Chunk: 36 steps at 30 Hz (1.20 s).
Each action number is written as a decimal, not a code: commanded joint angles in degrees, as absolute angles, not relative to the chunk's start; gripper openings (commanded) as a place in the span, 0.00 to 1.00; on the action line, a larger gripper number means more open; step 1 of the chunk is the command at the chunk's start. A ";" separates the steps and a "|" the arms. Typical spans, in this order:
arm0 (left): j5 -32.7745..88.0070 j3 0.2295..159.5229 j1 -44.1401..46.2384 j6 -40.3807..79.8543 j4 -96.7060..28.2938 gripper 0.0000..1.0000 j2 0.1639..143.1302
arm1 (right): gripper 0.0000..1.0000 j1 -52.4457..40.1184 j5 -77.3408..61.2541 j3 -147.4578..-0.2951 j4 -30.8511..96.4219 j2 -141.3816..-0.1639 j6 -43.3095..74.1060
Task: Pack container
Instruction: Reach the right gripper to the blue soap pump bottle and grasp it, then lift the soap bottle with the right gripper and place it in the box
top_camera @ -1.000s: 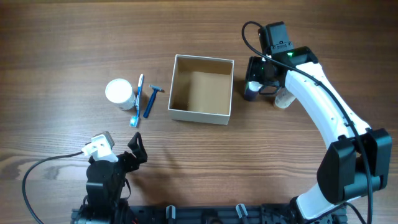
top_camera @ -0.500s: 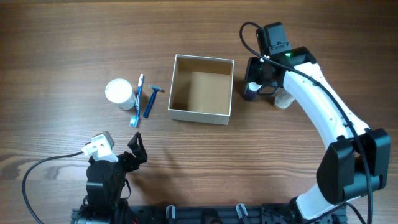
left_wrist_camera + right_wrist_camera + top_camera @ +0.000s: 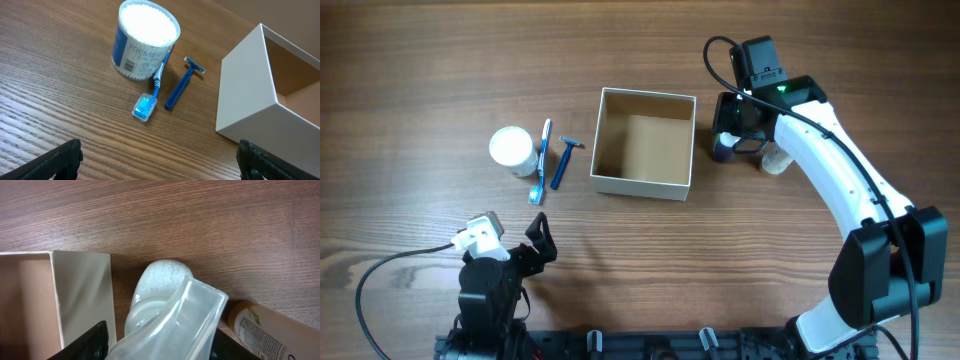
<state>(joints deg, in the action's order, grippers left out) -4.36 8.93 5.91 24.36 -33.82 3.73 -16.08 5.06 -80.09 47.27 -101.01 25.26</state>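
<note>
The container [image 3: 645, 143], a square cream-white box with a tan inside, stands open and empty mid-table; it also shows in the left wrist view [image 3: 250, 95] and the right wrist view [image 3: 80, 295]. My right gripper [image 3: 728, 128] is just right of the box, part open around a translucent squeeze tube [image 3: 175, 315] with a rounded white cap [image 3: 165, 277]; in the overhead view the tube [image 3: 723, 147] looks dark blue with a white top. My left gripper [image 3: 535, 245] is open and empty near the front edge, its fingertips [image 3: 60, 160] wide apart.
A round white jar of cotton swabs [image 3: 511, 150] [image 3: 143, 40], a blue toothbrush [image 3: 540, 160] [image 3: 155, 85] and a blue razor [image 3: 562, 160] [image 3: 181, 89] lie left of the box. A tan-capped bottle [image 3: 775, 158] [image 3: 265, 330] lies beside the right gripper.
</note>
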 commanded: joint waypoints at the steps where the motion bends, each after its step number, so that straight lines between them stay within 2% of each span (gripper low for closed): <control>1: -3.66 8.84 5.50 24.45 -33.63 1.00 3.31 | 0.60 -16.23 6.92 -80.53 47.07 -102.69 24.40; 11: -3.66 8.84 5.50 24.45 -33.63 1.00 3.31 | 0.59 -16.23 7.11 -80.53 45.91 -103.68 24.36; 14: -3.66 8.84 5.50 24.47 -33.63 1.00 3.31 | 0.47 -16.23 7.16 -80.53 46.15 -103.68 23.94; 19: -3.66 8.84 5.50 24.47 -33.63 1.00 3.31 | 0.40 -16.23 9.26 -80.58 47.53 -103.61 23.97; 26: -3.66 8.84 5.50 24.45 -33.63 1.00 3.31 | 0.38 -16.23 9.39 -81.49 50.24 -103.37 23.97; 36: -3.66 8.84 5.50 24.47 -33.63 1.00 3.33 | 0.34 -18.55 8.10 -93.56 60.84 -95.90 21.78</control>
